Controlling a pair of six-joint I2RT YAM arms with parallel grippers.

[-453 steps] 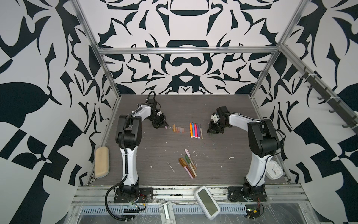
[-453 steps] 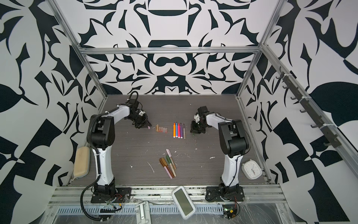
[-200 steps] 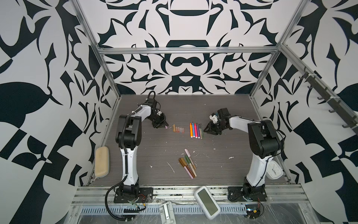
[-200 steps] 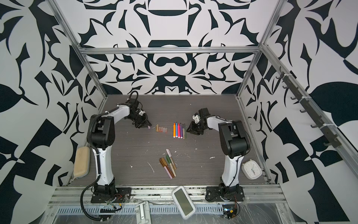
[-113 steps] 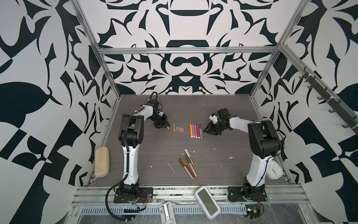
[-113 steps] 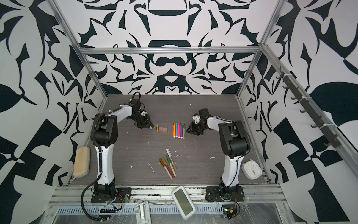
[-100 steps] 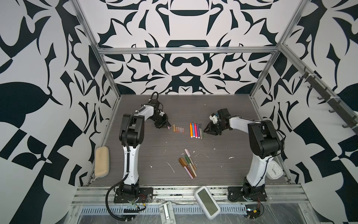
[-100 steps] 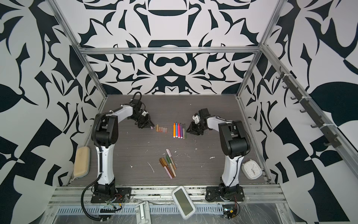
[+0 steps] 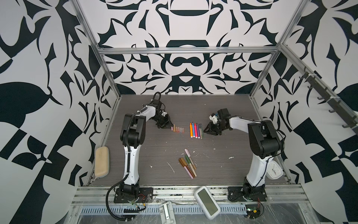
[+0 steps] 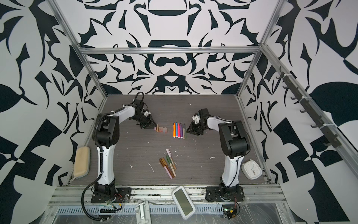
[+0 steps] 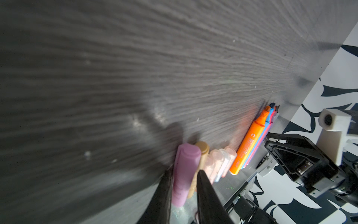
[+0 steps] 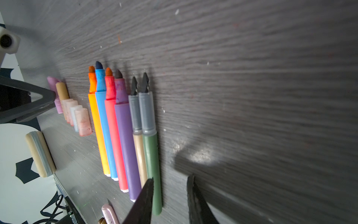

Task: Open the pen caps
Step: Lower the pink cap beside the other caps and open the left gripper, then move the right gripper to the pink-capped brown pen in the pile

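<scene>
Several loose pen caps [image 9: 177,129] [image 10: 161,129] lie in a row on the dark table. A pink cap [image 11: 187,161] lies at that row's left end, next to a tan one. My left gripper [image 9: 170,127] [image 11: 184,172] stands low over it, open, its fingers either side of the pink cap with a small gap on one side. Several uncapped pens [image 9: 196,130] [image 12: 120,126] lie side by side to the right. My right gripper [image 9: 208,130] [image 12: 170,178] is open at the green pen [image 12: 152,155], with the pen's lower end between its fingers.
A loose cluster of capped pens [image 9: 187,164] [image 10: 168,164] lies nearer the front. A beige case [image 9: 101,163] rests at the left edge, a white clock [image 9: 274,170] by the right arm's base, and a white device with a grey screen [image 9: 207,201] on the front rail.
My left gripper has shifted slightly right to the end of the cap row and its jaws have widened round the pink cap. The right arm has stayed still over the last second.
</scene>
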